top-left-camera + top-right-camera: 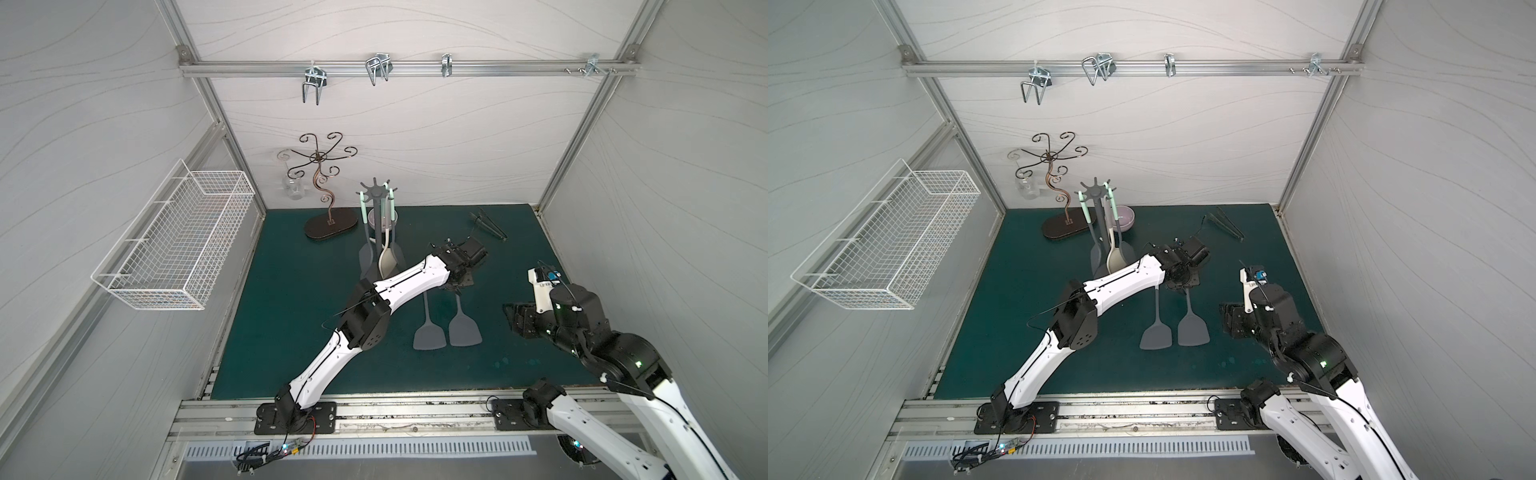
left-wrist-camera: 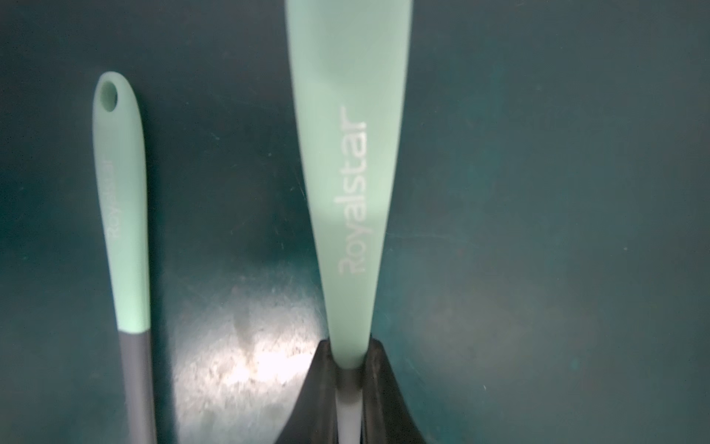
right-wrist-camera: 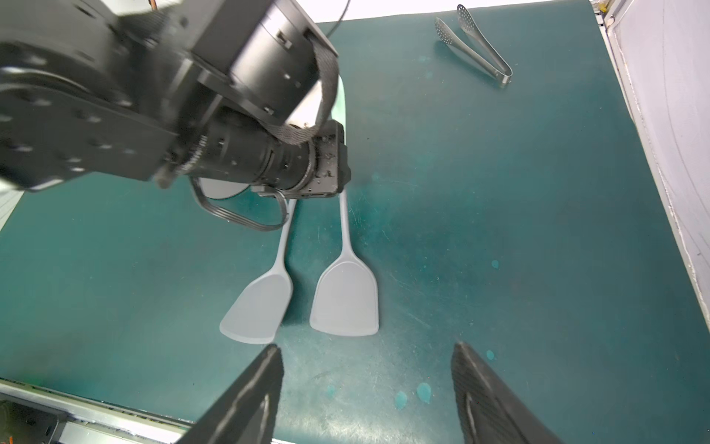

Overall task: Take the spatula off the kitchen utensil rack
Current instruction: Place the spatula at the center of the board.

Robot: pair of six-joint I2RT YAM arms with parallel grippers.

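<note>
The left fingers (image 2: 320, 384) pinched one spatula (image 2: 347, 173), second spatula (image 2: 121, 215) alongside on the worktop (image 2: 538, 192); right fingers (image 3: 249, 396) spread, empty, tongs (image 3: 504, 75) well apart.

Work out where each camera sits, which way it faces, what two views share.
Top views: high in front, looking down on mat, kitchen utensil rack, left arm, right arm.
Left wrist: behind the shut left gripper, facing the held spatula.
Right wrist: behind the open right gripper, facing the loose spatula.
Shared: both wrist views show both spatulas.
</note>
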